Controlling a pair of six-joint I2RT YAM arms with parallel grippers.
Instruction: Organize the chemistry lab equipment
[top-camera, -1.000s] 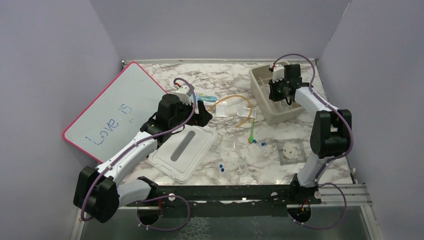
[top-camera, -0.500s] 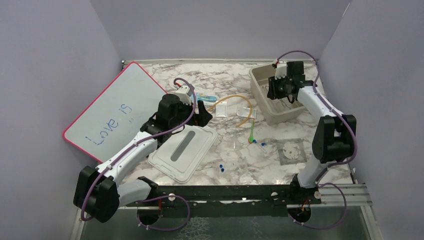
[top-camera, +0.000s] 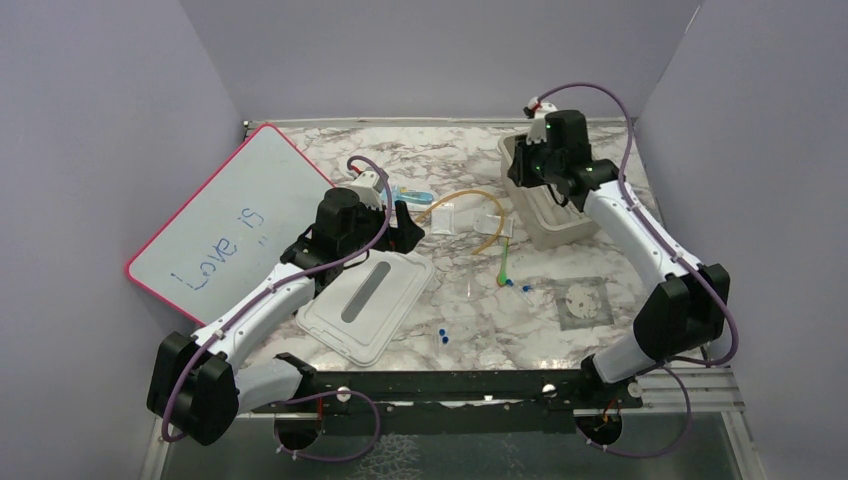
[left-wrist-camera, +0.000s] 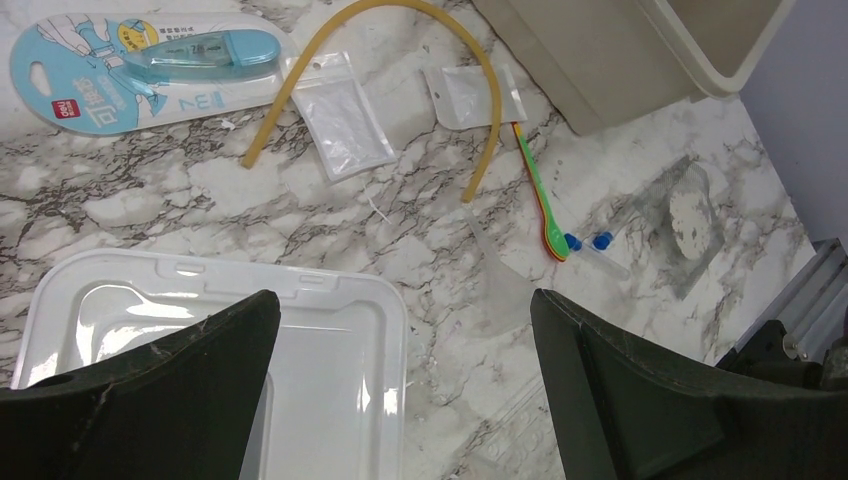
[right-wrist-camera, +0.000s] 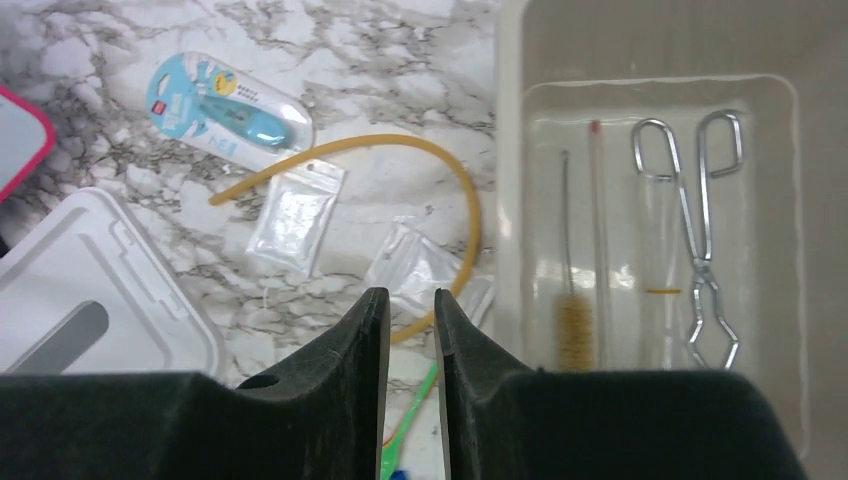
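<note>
Amber tubing (left-wrist-camera: 495, 110) lies in an arch on the marble table (top-camera: 450, 150), at the centre of the overhead view. Two small clear bags (left-wrist-camera: 340, 125) sit inside the arch, one touching the tube. A thin green stick (left-wrist-camera: 535, 175) lies just below the tube's right end. Its lower tip is beside two blue-capped clear pieces (left-wrist-camera: 601, 241).

To the right stands a beige bin (right-wrist-camera: 510, 200). It holds metal forceps (right-wrist-camera: 695, 240), a small brush (right-wrist-camera: 573, 330) and a thin rod (right-wrist-camera: 598, 240), all lying side by side.

The right gripper (right-wrist-camera: 410, 320) hangs over the bin's left rim. Its fingers are drawn almost together with only a thin slit between them, and they hold nothing.

The left gripper (left-wrist-camera: 400, 400) hovers left of the tubing, above the upper edge of a white lid (left-wrist-camera: 200, 340). Its jaws are spread wide and empty.

A blue correction-tape pack (left-wrist-camera: 130, 65) lies at the upper left of the left wrist view. A wire-gauze square (top-camera: 582, 300) lies at lower right of the overhead view. Two more blue-capped pieces (top-camera: 441, 335) sit near the bottom centre. A pink-edged whiteboard (top-camera: 230, 220) leans at the far left.
</note>
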